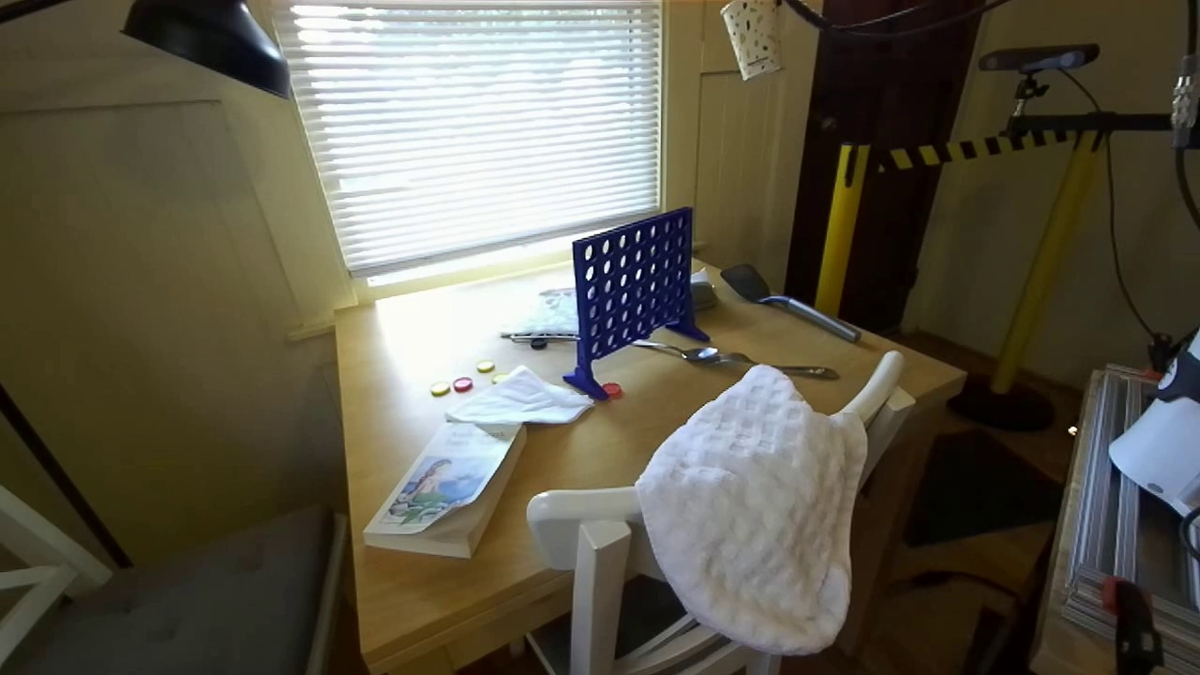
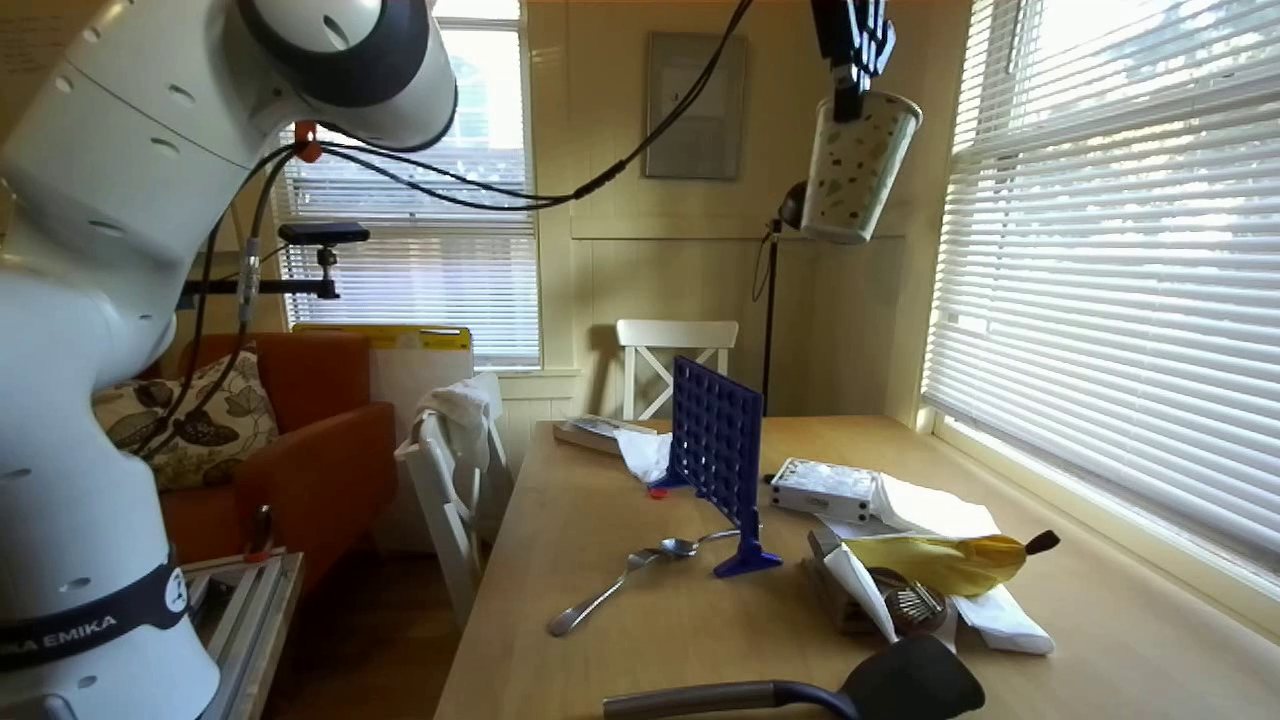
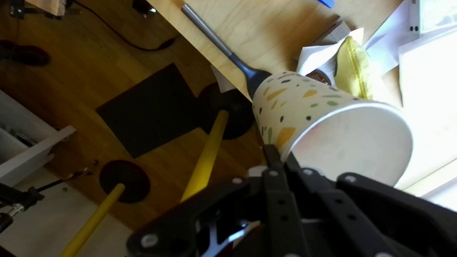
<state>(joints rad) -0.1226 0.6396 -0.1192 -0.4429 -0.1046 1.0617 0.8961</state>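
In the gripper [image 3: 281, 154]: speckled cup [image 3: 303, 103], pinched at the rim, aloft

Note fingers [image 3: 273, 159] clenched across the cup wall at the lip. Judge grasp and lift done; not set down, not let go. In an exterior view, see the cup well above the table [image 2: 565, 540], leaning a little, mouth upward. Cannot see its bottom, so cannot tell contents.

With the cup as clock centre there, log at 9 o'clock a cable [image 2: 600, 180]; past 3, window blinds [image 2: 1100, 250]; at 6, far below, a yellow pouch [image 2: 930, 563], a white box [image 2: 825, 490] and a spatula [image 2: 880, 690]; at 7, an upright blue grid [image 2: 715, 440], with cutlery [image 2: 641, 559] just beside; between 7 and 8, a book [image 2: 600, 435]. Judge the grid, tallest on the table, the chief obstruction; rank pouch and box next. In the wrist view, find a yellow post [image 3: 207, 153] at the gripper's 9 o'clock.
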